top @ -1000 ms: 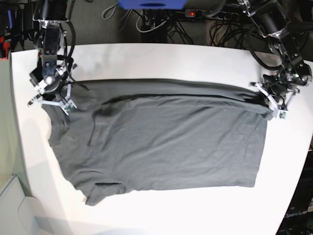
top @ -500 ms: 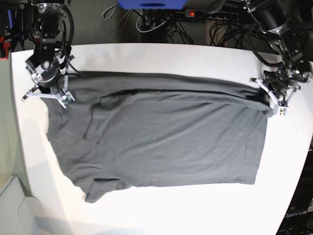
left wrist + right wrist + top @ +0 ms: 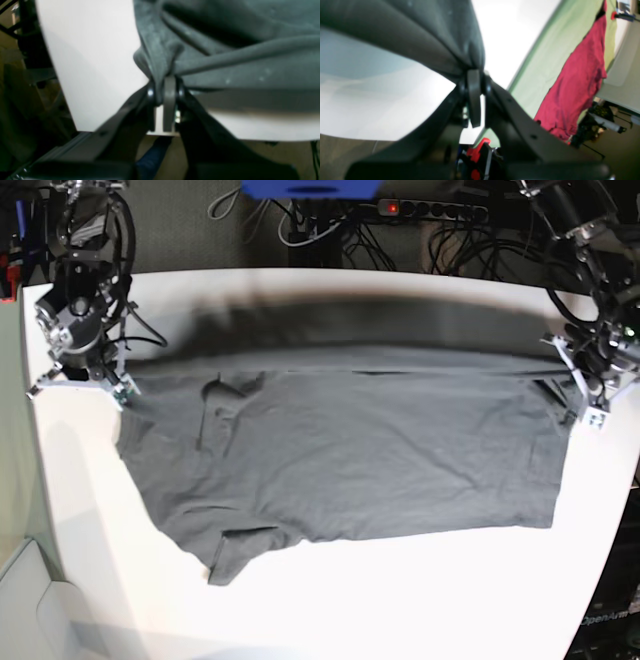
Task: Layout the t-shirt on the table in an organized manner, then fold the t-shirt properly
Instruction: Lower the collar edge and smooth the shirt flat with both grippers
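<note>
The dark grey t-shirt (image 3: 350, 450) lies spread across the white table (image 3: 400, 600), with its far edge lifted and pulled taut between both grippers. My right gripper (image 3: 112, 385), at the base view's left, is shut on a bunched corner of the t-shirt (image 3: 460, 42); the fabric enters the shut right gripper (image 3: 473, 75) from above. My left gripper (image 3: 583, 395), at the base view's right, is shut on the opposite corner. In the left wrist view the left gripper (image 3: 166, 86) pinches a gathered fold of the t-shirt (image 3: 237, 62) above the table (image 3: 87, 62).
A power strip (image 3: 400, 208), cables and a blue object (image 3: 310, 188) lie beyond the table's far edge. A red cloth (image 3: 577, 82) hangs over a green surface (image 3: 540, 75) off the table's side. A pale grey object (image 3: 30, 600) sits at the near left corner.
Both grippers have moved outward and apart, stretching the shirt's far edge wider and lifting it. The right gripper has closed on the fabric. The shirt body has shifted toward the base view's right.
</note>
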